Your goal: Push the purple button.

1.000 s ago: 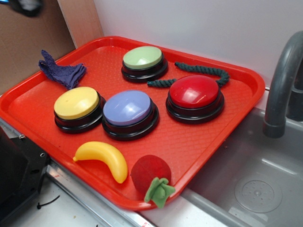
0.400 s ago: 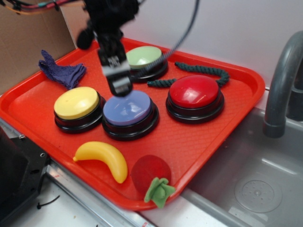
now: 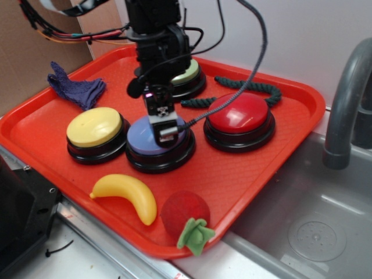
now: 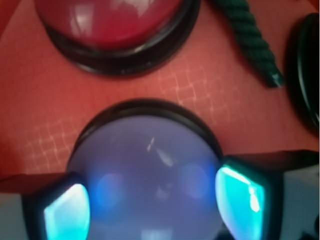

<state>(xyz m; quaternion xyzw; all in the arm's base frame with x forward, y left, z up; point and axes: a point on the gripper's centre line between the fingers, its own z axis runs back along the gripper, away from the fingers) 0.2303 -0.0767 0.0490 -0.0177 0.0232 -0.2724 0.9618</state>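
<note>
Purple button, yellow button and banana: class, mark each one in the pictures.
purple button (image 3: 139, 135): exterior view, left part of its dome, beside the claw.
yellow button (image 3: 93, 127): exterior view, middle of its dome.
banana (image 3: 129, 192): exterior view, middle of its curved body.

Purple button (image 3: 145, 136) between yellow button (image 3: 94, 128) and red button (image 3: 239, 113)

Glossy plastic purple button (image 3: 145, 135) on a grid-textured plastic tray (image 3: 244, 168).

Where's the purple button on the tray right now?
In the exterior view the purple button sits front-centre on the red tray, between the yellow button and red button, directly under the gripper.
</note>
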